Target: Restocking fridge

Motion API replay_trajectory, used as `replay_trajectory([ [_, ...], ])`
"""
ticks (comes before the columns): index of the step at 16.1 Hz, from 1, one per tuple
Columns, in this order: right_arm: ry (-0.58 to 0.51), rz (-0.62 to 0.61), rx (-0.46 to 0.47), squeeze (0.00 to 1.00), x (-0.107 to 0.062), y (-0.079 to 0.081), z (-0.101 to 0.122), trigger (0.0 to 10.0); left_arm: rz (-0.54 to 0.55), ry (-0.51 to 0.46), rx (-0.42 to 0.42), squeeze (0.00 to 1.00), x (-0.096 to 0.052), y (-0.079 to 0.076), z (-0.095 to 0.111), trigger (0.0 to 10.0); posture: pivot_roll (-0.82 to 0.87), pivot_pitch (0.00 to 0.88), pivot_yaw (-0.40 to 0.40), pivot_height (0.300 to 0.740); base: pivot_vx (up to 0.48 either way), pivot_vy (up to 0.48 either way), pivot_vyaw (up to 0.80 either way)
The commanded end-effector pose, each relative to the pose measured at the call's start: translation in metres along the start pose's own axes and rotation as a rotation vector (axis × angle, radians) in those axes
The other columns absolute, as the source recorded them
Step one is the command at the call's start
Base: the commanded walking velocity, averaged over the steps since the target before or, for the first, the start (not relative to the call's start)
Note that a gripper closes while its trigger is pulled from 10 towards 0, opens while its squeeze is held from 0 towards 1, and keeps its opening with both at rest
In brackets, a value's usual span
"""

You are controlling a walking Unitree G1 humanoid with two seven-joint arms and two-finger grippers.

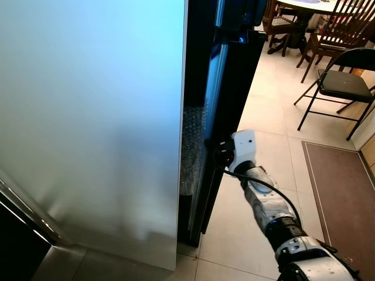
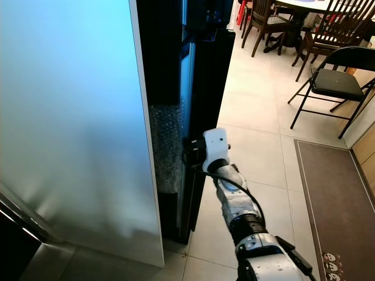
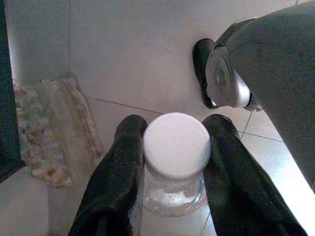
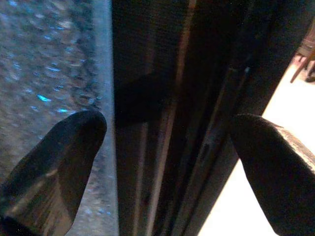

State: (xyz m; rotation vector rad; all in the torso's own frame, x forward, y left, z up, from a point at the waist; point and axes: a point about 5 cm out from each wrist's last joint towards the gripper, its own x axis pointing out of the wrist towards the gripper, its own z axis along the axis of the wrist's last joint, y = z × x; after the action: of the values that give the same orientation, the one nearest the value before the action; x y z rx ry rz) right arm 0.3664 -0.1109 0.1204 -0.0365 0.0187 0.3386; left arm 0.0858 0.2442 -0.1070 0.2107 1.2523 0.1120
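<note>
Your right gripper (image 4: 167,147) sat at the black fridge door's (image 2: 202,88) edge, fingers (image 4: 54,162) spread wide, one on each side of it. Bubble wrap (image 2: 164,146) lined the gap beside the door. Your left gripper (image 3: 172,172) held a white-capped clear jar (image 3: 176,157) clamped between both fingers, above the tiled floor (image 3: 138,54).

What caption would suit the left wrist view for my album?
Left end effector gripping a clear jar with a white lid above the tiled floor.

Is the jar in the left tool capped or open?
Capped: a white screw lid sits on the clear jar held in the left tool.
</note>
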Motion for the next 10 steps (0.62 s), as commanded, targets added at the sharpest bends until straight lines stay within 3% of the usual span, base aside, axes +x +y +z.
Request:
replay_trajectory([
  [1, -0.007, -0.043, 0.0, 0.0, -0.002, -0.01, 0.0, 10.0, -0.009, 0.017, -0.014, 0.0, 0.0, -0.003, -0.005, 10.0, 0.02, 0.0, -0.056, 0.74, 0.0, 0.0, 0.0],
  [6, -0.017, -0.142, 0.037, 0.0, -0.019, -0.027, -0.013, 10.0, -0.012, 0.017, -0.012, 0.0, 0.0, -0.004, -0.006, 10.0, 0.01, 0.0, -0.06, 0.74, 0.0, 0.0, 0.0],
  [10, 0.007, -0.283, 0.028, 0.0, -0.045, -0.06, -0.026, 10.0, -0.012, 0.019, -0.014, 0.0, -0.001, -0.004, -0.006, 10.0, 0.01, 0.0, -0.067, 0.74, 0.0, 0.0, 0.0],
])
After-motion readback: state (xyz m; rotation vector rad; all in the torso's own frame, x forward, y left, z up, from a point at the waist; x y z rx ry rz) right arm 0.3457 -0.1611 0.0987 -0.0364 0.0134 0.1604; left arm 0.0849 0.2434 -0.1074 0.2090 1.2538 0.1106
